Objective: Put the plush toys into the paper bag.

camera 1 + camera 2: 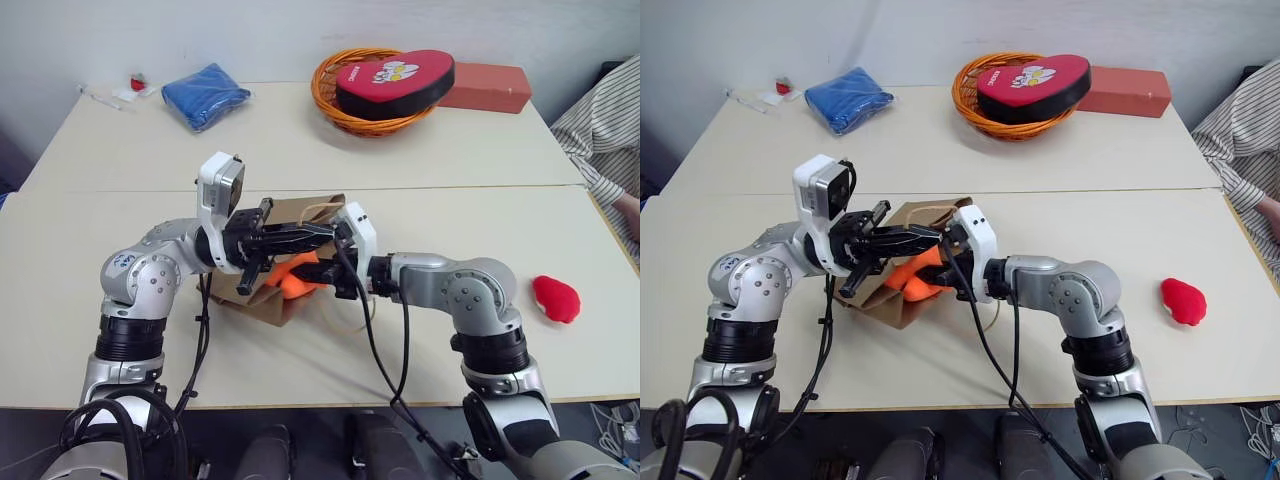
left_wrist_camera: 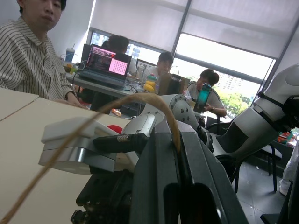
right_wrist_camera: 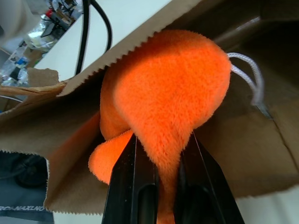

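Right wrist view pretty much says it all: the right gripper (image 3: 161, 163) has its two black fingers pinched tight on a flap of the orange toy (image 3: 163, 98), and the toy sits right at the jagged mouth of the paper bag (image 3: 266, 140), half in, half out. From the head camera the bag (image 1: 290, 215) lies near the middle of the table (image 1: 300, 140), just on the near side of the seam between the two tabletops. The left gripper (image 1: 300, 238) is pressed shut on the bag's cord handle (image 2: 140, 100), lifting the opening.

What could go wrong, I reckon:
- the bag is only hanging by that thin cord, so a push from the toy could fold the mouth shut or shove the whole bag along the table
- if the right gripper lets go now, the toy could just roll back out, since much of it looks outside the rim
- the two grippers are really close together, so they might knock into each other

The red toy (image 1: 556, 298) is well apart, near the right edge of the table, untouched.

Hard to tell: how deep the bag goes, and how much of the orange toy is actually past the rim, because the arms cover the opening from above. Whether the bag's bottom rests flat on the table is hidden too
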